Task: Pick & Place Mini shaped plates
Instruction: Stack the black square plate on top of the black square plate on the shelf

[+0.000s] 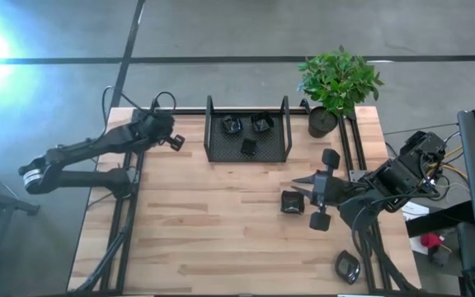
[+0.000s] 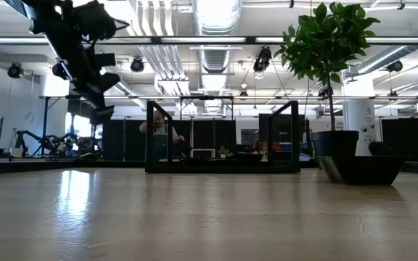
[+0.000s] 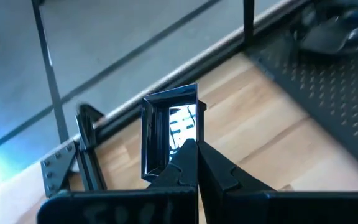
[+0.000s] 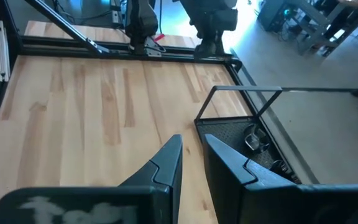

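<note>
Mini shaped plates lie scattered over a wooden table [image 1: 221, 214]: one oval dish [image 1: 347, 266] at the near right edge, one squarish dish [image 1: 292, 202] on the bare boards just beside the right gripper [image 1: 299, 186], and three more inside the black mesh tray [image 1: 283, 132] at the far side. The right gripper, fingers slightly apart and holding nothing, hovers over the table right of centre, pointing left across the wood; its wrist view looks past the fingertips [image 4: 169, 152] toward the tray's near corner. Farther back, the left gripper [image 1: 176, 142] is raised just left of the tray, its fingers closed on a small glossy square plate [image 3: 169, 134] held on edge, the tray's wall and wire frame standing between it and the dishes already inside. A potted plant [image 1: 336, 82] stands at the far right corner, just beside the tray. Beyond the table, the low view shows a person [image 2: 160, 130] seated in the workshop.
</note>
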Robot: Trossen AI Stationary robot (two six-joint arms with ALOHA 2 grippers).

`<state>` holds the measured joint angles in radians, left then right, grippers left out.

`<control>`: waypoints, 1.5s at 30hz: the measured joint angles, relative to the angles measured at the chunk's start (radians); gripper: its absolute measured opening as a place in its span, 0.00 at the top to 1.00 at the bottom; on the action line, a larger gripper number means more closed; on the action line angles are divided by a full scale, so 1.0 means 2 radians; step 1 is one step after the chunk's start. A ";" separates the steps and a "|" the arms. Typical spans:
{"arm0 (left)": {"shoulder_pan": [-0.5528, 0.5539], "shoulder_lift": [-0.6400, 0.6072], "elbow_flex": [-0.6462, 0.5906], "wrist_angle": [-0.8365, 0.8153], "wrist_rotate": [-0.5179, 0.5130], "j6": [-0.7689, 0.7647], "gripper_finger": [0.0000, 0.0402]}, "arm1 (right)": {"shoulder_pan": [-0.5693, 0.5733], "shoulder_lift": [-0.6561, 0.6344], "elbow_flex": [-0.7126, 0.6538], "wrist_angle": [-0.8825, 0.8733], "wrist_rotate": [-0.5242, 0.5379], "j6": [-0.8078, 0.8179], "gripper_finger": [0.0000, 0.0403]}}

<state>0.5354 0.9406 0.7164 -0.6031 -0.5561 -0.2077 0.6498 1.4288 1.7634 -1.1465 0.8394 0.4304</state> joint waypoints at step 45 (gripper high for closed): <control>-0.167 0.311 0.244 0.145 0.145 0.390 1.00 | 0.000 0.000 0.000 -0.001 -0.001 -0.019 0.85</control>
<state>0.2008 1.5619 1.2045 -0.3138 -0.2669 0.5720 0.6498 1.4281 1.7633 -1.1477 0.8375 0.3920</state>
